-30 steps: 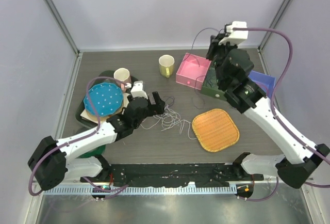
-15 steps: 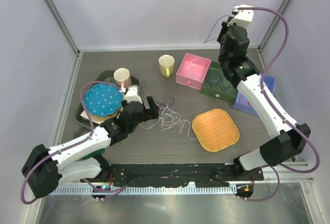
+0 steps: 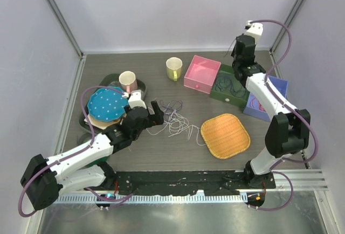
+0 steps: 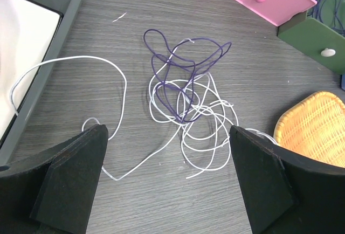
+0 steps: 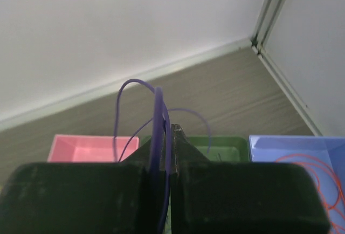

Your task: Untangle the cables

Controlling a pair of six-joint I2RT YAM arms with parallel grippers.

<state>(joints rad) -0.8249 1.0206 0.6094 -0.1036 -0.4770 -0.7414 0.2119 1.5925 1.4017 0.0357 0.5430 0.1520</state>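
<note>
Low and left of centre in the overhead view, the left gripper (image 4: pixel 167 131) stands spread wide and empty, its fingers flanking the near edge of the white and purple cable tangle (image 4: pixel 183 99) on the table (image 4: pixel 269 72). Farther back, upper right, the right gripper (image 5: pixel 170 131) is clenched on a purple cable (image 5: pixel 158 110) above the green box (image 5: pixel 229 148).

Grey wood-grain bench (image 3: pixel 135 66), cluttered.
Tangled white and purple cables (image 3: pixel 175 119) lie mid-bench. Just right of them is a mat (image 3: pixel 225 135), behind them a yellow cup (image 3: pixel 173 68), and behind-right a pink box (image 3: pixel 201 73), green box (image 3: pixel 229 87) and blue box (image 3: pixel 281 85). A dark tray (image 3: pixel 111 77) lies to their left.
</note>
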